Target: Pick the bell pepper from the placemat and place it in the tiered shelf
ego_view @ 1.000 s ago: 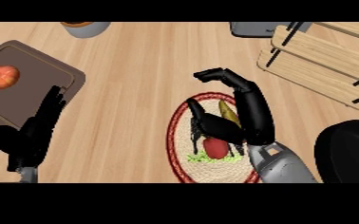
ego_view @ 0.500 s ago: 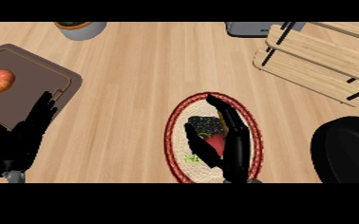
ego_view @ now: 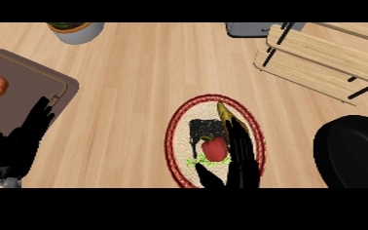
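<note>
A red bell pepper [ego_view: 212, 148] with green bits at its lower edge lies on the round woven placemat [ego_view: 179, 137], which has a red rim. My right hand [ego_view: 241, 168] comes in from the lower edge. Its straight fingers [ego_view: 236, 135] lie along the pepper's right side, its thumb [ego_view: 206, 174] sits just below the pepper, and it is open. The wooden tiered shelf [ego_view: 316, 61] stands at the upper right, well away from the mat. Low at the left edge, my left hand [ego_view: 27, 139] rests open with its fingers up.
A brown board [ego_view: 32, 90] at the left carries a red-orange thing [ego_view: 2, 86] at the edge. A grey pot with greenery [ego_view: 75, 30] stands at the top left and a grey object [ego_view: 251, 29] beside the shelf. A black round object [ego_view: 346, 152] fills the lower right.
My right arm, arched over the mat a second ago, has pulled back toward the lower edge. Its hand now lies flat beside the pepper. The left hand has barely moved.
</note>
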You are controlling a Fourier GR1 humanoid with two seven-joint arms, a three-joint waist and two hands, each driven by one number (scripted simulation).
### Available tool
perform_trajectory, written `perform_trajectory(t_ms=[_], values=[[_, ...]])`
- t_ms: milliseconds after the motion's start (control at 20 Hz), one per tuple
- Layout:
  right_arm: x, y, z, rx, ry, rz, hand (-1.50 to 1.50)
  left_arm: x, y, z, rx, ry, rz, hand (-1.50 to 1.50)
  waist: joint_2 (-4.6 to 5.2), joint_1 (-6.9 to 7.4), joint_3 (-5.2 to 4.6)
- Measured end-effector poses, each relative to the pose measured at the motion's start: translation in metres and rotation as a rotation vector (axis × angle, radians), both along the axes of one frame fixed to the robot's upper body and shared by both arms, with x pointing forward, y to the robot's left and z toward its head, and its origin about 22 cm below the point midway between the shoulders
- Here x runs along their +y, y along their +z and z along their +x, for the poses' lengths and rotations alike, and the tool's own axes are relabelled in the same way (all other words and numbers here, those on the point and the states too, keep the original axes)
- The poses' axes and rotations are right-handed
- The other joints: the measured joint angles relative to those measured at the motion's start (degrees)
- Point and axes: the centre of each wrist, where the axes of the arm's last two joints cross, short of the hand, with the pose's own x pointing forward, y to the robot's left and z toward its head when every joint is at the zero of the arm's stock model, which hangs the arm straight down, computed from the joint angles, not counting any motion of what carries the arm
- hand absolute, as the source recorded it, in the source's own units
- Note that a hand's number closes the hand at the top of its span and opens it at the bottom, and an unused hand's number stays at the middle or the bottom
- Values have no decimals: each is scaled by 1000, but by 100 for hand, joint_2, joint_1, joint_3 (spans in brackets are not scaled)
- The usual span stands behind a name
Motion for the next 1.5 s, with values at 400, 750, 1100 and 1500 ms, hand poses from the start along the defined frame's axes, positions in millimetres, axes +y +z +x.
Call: perform_trajectory(t_ms=[400, 750, 1100, 1500], values=[[5, 9, -14, 354, -25, -286, -150, 1, 2, -1, -5, -14, -6, 0, 2, 97, -16], [27, 59, -7, 543, -69, -524, -150, -6, 4, 7, -16, -41, -12, 0, 47, 222, 23], [32, 91, 14, 583, -46, -595, -150, 1, 7, 17, -13, -42, -10, 0, 70, 269, 44], [25, 87, 30, 629, -63, -630, -150, 0, 4, 13, -6, -41, -13, 0, 67, 266, 51]])
